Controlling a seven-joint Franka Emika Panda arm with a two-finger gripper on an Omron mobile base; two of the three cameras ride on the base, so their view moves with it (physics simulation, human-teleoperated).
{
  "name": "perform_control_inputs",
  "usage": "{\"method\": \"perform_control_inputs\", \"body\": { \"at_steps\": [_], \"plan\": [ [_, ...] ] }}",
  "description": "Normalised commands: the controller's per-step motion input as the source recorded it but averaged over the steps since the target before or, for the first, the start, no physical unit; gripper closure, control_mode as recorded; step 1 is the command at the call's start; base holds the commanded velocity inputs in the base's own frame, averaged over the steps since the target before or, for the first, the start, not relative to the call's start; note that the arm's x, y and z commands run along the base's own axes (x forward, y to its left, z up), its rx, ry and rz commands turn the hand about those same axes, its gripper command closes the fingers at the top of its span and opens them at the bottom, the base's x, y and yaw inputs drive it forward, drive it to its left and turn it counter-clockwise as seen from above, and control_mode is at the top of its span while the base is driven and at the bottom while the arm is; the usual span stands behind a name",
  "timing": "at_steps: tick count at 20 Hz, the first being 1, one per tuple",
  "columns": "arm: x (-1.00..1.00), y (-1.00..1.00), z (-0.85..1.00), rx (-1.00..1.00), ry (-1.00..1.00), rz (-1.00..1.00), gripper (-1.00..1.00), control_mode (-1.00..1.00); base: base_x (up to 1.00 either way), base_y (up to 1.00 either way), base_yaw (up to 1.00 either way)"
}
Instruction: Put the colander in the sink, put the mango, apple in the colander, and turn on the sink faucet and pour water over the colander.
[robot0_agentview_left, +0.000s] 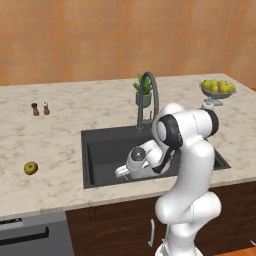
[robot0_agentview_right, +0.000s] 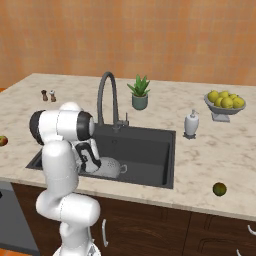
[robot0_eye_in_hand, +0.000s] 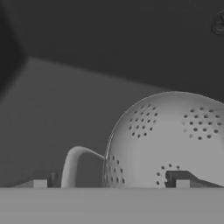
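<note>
The silvery perforated colander (robot0_agentview_right: 111, 167) sits on the floor of the dark sink (robot0_agentview_right: 150, 145), near the middle of its front edge. My gripper (robot0_eye_in_hand: 111, 183) is down in the basin right beside it and open. Its fingertips (robot0_eye_in_hand: 181, 179) stand wide apart on either side of the colander's (robot0_eye_in_hand: 175, 140) looped side handle and near wall, without pressing on them. The apple (robot0_agentview_left: 31, 168) lies on the counter left of the sink (robot0_agentview_left: 100, 150). Near the counter's front edge, right of the sink, rests the dark green mango (robot0_agentview_right: 219, 189). The gooseneck sink faucet (robot0_agentview_right: 107, 97) arches over the basin, and no water runs.
A stemmed bowl of yellow-green fruit (robot0_agentview_right: 225, 102) stands at the back right, a soap dispenser (robot0_agentview_right: 191, 123) beside the sink, and a potted plant (robot0_agentview_right: 139, 92) behind it. Two small shakers (robot0_agentview_left: 40, 108) stand at the back left. The drain (robot0_eye_in_hand: 218, 24) lies beyond the colander.
</note>
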Motion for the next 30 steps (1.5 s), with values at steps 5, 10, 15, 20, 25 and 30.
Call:
{"method": "perform_control_inputs", "body": {
  "at_steps": [5, 10, 15, 20, 25, 30],
  "plan": [
    [-0.03, 0.21, 0.56, 0.0, 0.0, -0.08, -1.0, -1.0, 0.0, 0.0, 0.0],
    [-0.04, 0.38, 0.64, 0.0, 0.0, -0.1, -1.0, -1.0, 0.0, 0.0, 0.0],
    [-0.02, 0.17, 0.81, 0.0, 0.03, -0.1, -1.0, -1.0, 0.0, 0.0, 0.0],
    [-0.11, 0.06, 0.88, 0.0, 0.07, -0.09, -1.0, -1.0, 0.0, 0.0, 0.0],
    [-0.11, 0.0, 1.0, 0.0, 0.13, -0.07, -1.0, -1.0, 0.0, 0.0, 0.0],
    [-0.03, 0.14, 1.0, -0.01, 0.15, -0.06, -1.0, -1.0, 0.0, 0.0, 0.0]
  ]
}}
